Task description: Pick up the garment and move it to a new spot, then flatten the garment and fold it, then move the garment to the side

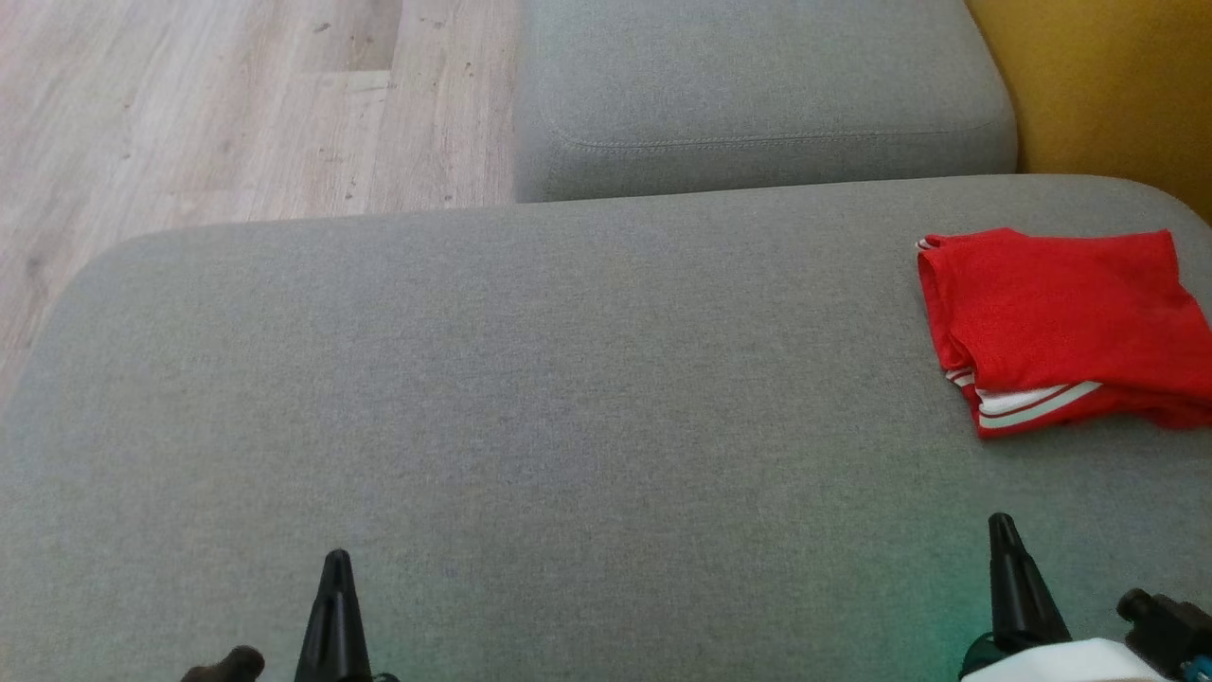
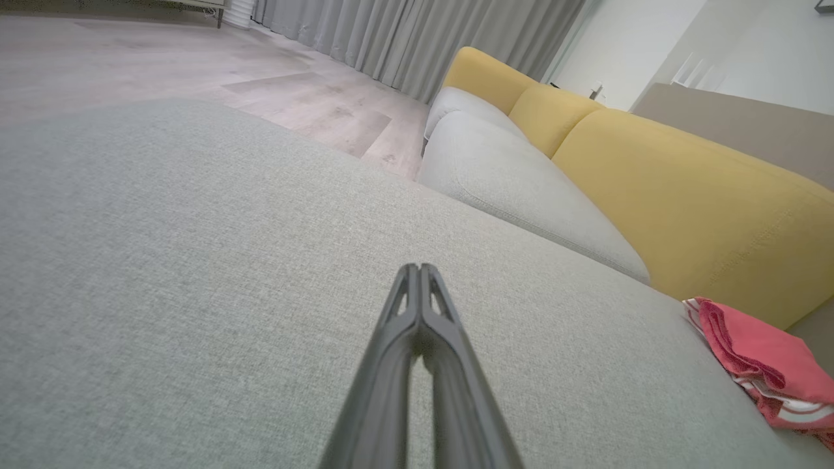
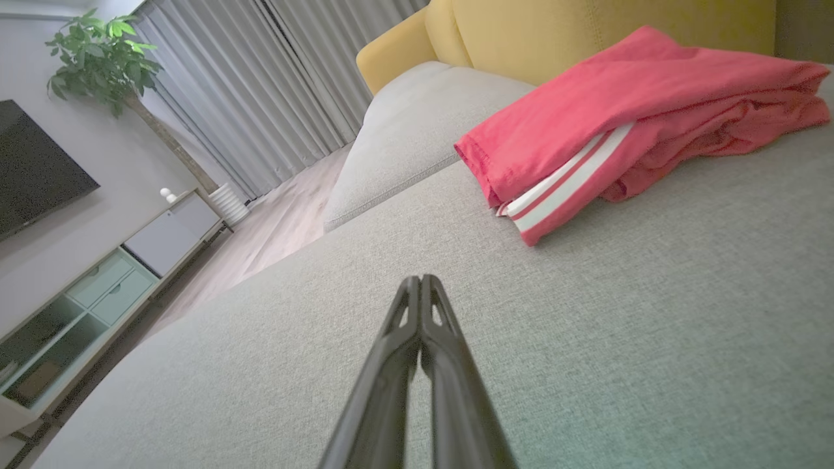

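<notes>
Resting empty w/ both pairs pressed together: left jaws by the near edge's left, right jaws near right, neither touching cloth. Red fabric garment w/ white stripes (image 1: 1060, 322) lies folded, compact, at the right edge of the grey fabric sofa cushion (image 1: 530, 398), well apart from both. Pick-up, flatten, fold & move aside look done; nothing obvious left.

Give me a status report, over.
Left pincer shut, empty. Right pincer shut, empty. Red garment folded on grey cushion, far right. Nothing in the way.
</notes>
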